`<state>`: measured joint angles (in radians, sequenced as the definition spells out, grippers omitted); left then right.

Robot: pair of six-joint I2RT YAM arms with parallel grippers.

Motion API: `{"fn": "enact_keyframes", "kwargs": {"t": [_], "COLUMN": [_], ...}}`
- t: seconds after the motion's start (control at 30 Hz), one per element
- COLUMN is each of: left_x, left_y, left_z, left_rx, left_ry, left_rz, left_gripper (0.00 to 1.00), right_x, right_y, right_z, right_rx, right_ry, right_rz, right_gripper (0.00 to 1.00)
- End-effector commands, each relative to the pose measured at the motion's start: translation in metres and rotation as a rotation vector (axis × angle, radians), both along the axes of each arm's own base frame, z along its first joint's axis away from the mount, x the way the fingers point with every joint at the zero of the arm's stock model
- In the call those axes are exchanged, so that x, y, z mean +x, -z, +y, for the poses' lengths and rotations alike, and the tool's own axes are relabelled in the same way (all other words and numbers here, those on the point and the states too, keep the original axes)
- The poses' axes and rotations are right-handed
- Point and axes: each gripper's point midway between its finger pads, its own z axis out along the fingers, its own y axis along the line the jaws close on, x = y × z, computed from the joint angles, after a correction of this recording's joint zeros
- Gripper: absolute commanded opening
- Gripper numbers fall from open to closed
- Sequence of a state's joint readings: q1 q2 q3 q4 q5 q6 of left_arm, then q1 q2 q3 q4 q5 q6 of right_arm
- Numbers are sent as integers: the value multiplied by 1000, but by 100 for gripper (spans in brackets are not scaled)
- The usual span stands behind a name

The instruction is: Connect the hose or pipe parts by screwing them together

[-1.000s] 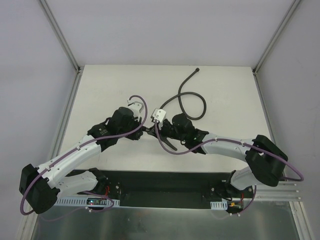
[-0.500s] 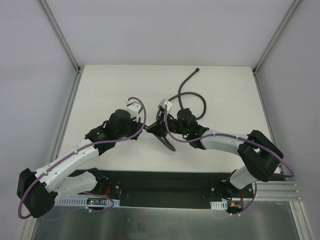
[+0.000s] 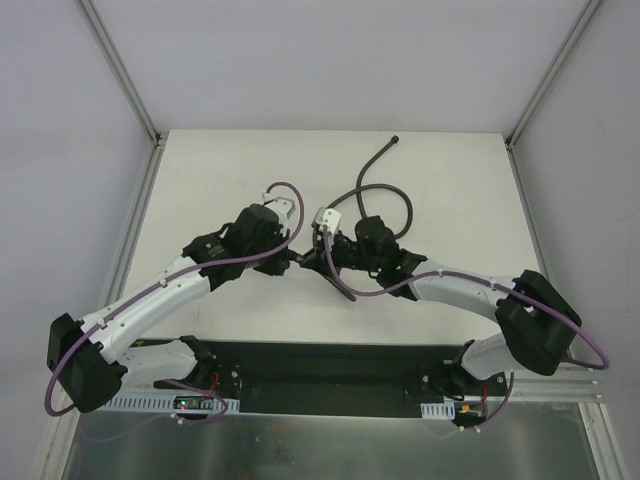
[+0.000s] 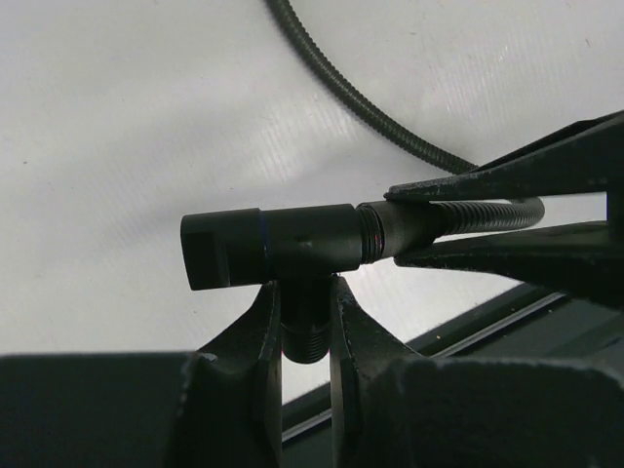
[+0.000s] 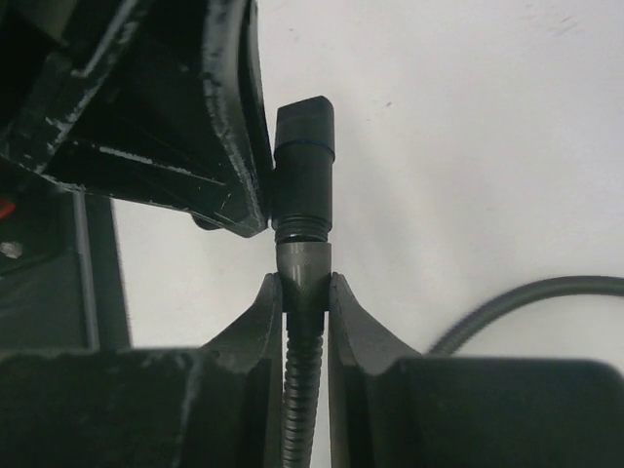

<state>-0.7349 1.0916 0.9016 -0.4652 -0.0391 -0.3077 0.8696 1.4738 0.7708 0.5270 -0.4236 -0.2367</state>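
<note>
A black T-shaped fitting [image 4: 292, 249] hangs above the table, and my left gripper [image 4: 304, 317] is shut on its threaded stem. The dark-grey ribbed hose [image 5: 302, 390] runs between the fingers of my right gripper [image 5: 304, 292], which is shut on the hose's grey end nut [image 5: 302, 265]. That nut meets the fitting's threaded port [image 5: 302, 231] end to end, with a few threads still showing. From above, both grippers meet at mid-table [image 3: 308, 258]. The rest of the hose [image 3: 385, 195] loops behind the right arm, and its far end [image 3: 396, 141] lies near the back edge.
The white table [image 3: 200, 190] is bounded by aluminium frame posts [image 3: 125, 90] at the back corners and grey walls. A black base plate [image 3: 320, 365] runs along the near edge. Purple cables [image 3: 285, 195] arc over both wrists.
Both wrists have turned and shifted while staying joined at the fitting: the left wrist moved slightly back and right, and the right wrist rolled. Both grips are unchanged.
</note>
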Motion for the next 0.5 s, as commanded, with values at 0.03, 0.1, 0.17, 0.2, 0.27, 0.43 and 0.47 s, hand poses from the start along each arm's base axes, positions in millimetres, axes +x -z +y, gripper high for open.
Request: {"fn": "enact_keyframes", "kwargs": {"t": [0.03,0.1,0.17,0.2,0.27,0.43,0.47], "left_x": [-18,-17,-19,-17,-17,-10,-12], "left_y": [-36,-45,-48,-53,-54,-51,-48], "left_z": [-13,-10,-2,-2,7,23,24], "left_rx": [-76,-80,-81,-89,-61,39,50], "left_ry": [-74,-108,-148,-158,-188,-257,-258], "left_rz": [180,199,245,249,265,271,292], "left_gripper": [0,0,0,0,0,0,0], "right_x": [8,7,3,8,5,5,3], "right_y": [-18,-15,-13,-12,-19,-35,-46], "right_z": [-16,-21,-22,-27,-24,-27,-23], "right_rx": [-244,-327,-382,-422,-455,-509,-490], "right_ry": [-32,-48,-63,-30,-29,39,41], "right_rz": [-423,-528,-596,-633,-735,-951,-1026], "right_gripper": [0,0,0,0,0,1,0]}}
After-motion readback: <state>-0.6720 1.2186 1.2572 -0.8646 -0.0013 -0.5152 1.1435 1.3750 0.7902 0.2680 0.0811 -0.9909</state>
